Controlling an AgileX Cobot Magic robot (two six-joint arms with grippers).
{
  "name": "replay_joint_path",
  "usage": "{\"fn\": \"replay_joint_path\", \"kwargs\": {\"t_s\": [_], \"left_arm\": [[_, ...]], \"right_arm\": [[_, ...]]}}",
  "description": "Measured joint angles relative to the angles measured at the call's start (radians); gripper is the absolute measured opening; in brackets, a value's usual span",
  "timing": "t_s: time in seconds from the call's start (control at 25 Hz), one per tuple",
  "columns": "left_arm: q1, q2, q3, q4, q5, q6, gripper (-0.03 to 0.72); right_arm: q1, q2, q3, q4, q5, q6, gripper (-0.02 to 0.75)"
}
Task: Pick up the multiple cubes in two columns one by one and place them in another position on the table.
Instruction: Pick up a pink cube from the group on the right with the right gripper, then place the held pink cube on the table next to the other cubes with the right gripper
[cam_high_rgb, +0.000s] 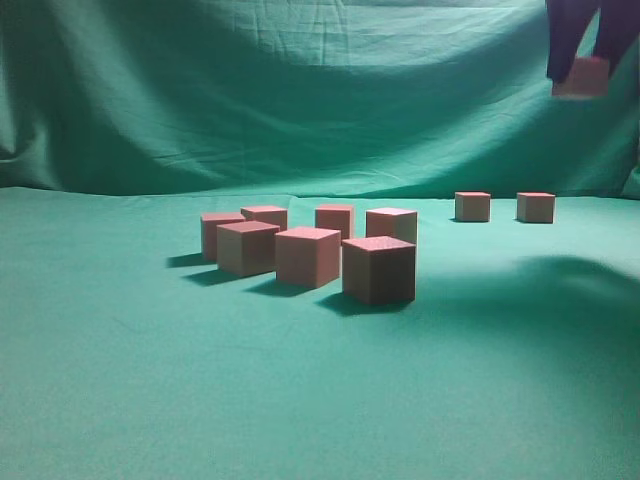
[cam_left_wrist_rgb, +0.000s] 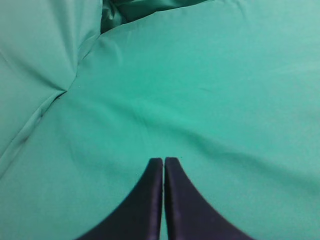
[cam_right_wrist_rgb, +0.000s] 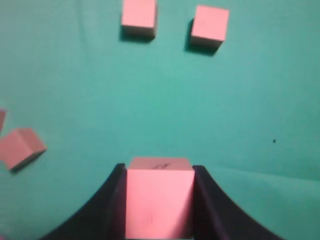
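Right wrist view: a cube (cam_right_wrist_rgb: 159, 202) is seen clamped between the two dark fingers of the right end effector (cam_right_wrist_rgb: 159, 200), raised well above the bench (cam_right_wrist_rgb: 240, 110). Beyond it, two cubes (cam_right_wrist_rgb: 139, 17) lie side by side on the cloth, and another cube (cam_right_wrist_rgb: 19, 148) sits tilted at the left edge.

Left wrist view: only the left end effector (cam_left_wrist_rgb: 164, 172) is shown, fingers pressed together with nothing between them, over bare green cloth; no cubes are seen here.

Exterior view: what neither wrist camera gives is the whole layout. Nearest, a group of seven cubes (cam_high_rgb: 378, 269) is set in two rows at bench centre. Farther back right, the pair of cubes (cam_high_rgb: 472, 206) stands apart from the group. The held cube (cam_high_rgb: 582, 77) hangs at top right, before the wrinkled backdrop (cam_high_rgb: 250, 90). Nothing stands between the held cube and the pair.
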Motion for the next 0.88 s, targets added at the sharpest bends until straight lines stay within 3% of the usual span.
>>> {"fn": "replay_joint_path", "kwargs": {"t_s": [0.28, 0.48, 0.72, 0.88], "left_arm": [[0.000, 0.000, 0.000, 0.000, 0.000, 0.000, 0.000], [0.000, 0.000, 0.000, 0.000, 0.000, 0.000, 0.000], [0.000, 0.000, 0.000, 0.000, 0.000, 0.000, 0.000], [0.000, 0.000, 0.000, 0.000, 0.000, 0.000, 0.000]], "right_arm": [[0.238, -0.220, 0.310, 0.026, -0.058, -0.182, 0.249], [0.435, -0.285, 0.505, 0.039, -0.152, -0.211, 0.249], [0.638, -0.287, 0.609, 0.064, -0.305, -0.219, 0.249], [0.703, -0.266, 0.626, 0.080, -0.398, -0.198, 0.249]]}}
